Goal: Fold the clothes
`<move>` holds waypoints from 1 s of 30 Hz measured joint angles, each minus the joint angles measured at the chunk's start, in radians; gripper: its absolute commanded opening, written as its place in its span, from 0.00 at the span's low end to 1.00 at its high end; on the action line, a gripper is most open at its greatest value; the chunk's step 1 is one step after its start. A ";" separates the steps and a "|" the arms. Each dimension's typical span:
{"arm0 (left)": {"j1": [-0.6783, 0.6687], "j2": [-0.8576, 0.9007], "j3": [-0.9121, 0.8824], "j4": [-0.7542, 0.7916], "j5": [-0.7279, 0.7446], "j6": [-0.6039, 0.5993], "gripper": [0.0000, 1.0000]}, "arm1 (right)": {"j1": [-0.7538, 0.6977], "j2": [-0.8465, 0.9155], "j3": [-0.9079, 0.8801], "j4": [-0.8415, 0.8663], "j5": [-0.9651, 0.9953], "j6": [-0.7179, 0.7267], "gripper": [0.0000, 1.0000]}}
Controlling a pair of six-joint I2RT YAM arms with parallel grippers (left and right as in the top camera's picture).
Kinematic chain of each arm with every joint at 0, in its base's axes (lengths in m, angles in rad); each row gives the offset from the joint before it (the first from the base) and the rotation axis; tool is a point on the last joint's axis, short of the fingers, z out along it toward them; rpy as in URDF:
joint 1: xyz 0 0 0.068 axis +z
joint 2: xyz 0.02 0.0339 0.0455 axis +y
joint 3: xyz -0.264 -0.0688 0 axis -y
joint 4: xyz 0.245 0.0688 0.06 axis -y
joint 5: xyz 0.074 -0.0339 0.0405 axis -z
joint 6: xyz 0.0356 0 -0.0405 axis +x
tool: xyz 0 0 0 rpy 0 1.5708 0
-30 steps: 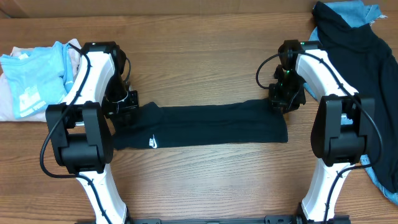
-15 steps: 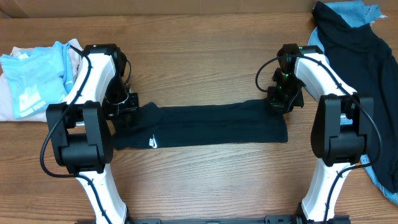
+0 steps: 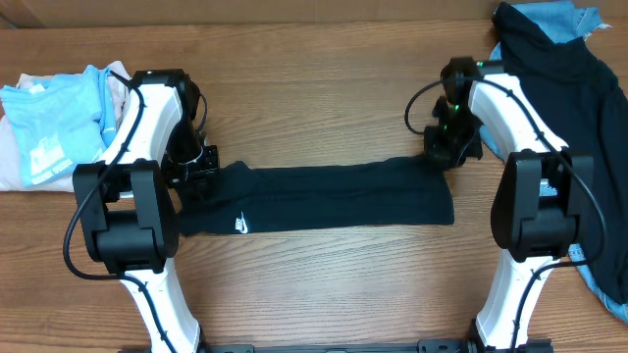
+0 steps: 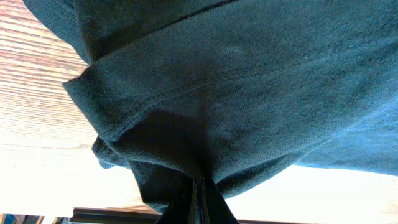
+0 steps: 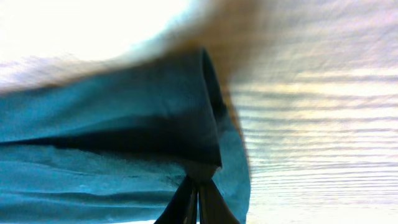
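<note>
The black T-shirt (image 3: 334,196) lies folded into a long strip across the middle of the wooden table, its white swoosh logo (image 3: 240,226) near the front left. My left gripper (image 3: 196,169) is shut on the shirt's left end; in the left wrist view the fabric (image 4: 249,81) bunches where the closed gripper (image 4: 200,199) pinches it. My right gripper (image 3: 446,152) is shut on the shirt's far right corner; in the right wrist view the fabric (image 5: 112,124) folds over the closed gripper (image 5: 198,202), with bare table to its right.
A light blue printed tee (image 3: 54,123) lies on a pale cloth at the far left. A dark garment (image 3: 579,88) over blue denim (image 3: 564,20) is heaped along the right edge, close behind the right arm.
My right gripper has moved a little toward the far side of the table, pulling the shirt's right corner with it. The left gripper has not moved.
</note>
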 measured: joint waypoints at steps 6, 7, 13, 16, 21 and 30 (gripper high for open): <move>0.000 0.000 0.000 0.003 0.000 0.000 0.04 | -0.005 -0.002 0.101 -0.027 0.010 0.000 0.04; 0.000 0.000 0.000 0.004 0.000 0.000 0.04 | -0.005 -0.003 0.103 -0.028 0.012 0.000 0.04; 0.000 0.000 0.000 0.028 0.000 0.000 0.08 | -0.010 -0.003 0.104 -0.038 0.026 0.000 0.04; 0.000 0.000 0.000 0.066 0.021 0.021 0.19 | -0.010 -0.003 0.104 -0.039 0.026 0.000 0.04; 0.000 0.000 -0.002 0.161 0.114 0.089 0.33 | -0.010 -0.003 0.104 -0.040 0.029 0.000 0.04; 0.000 0.000 -0.003 0.222 0.224 0.128 0.50 | -0.010 -0.003 0.104 -0.040 0.029 0.000 0.04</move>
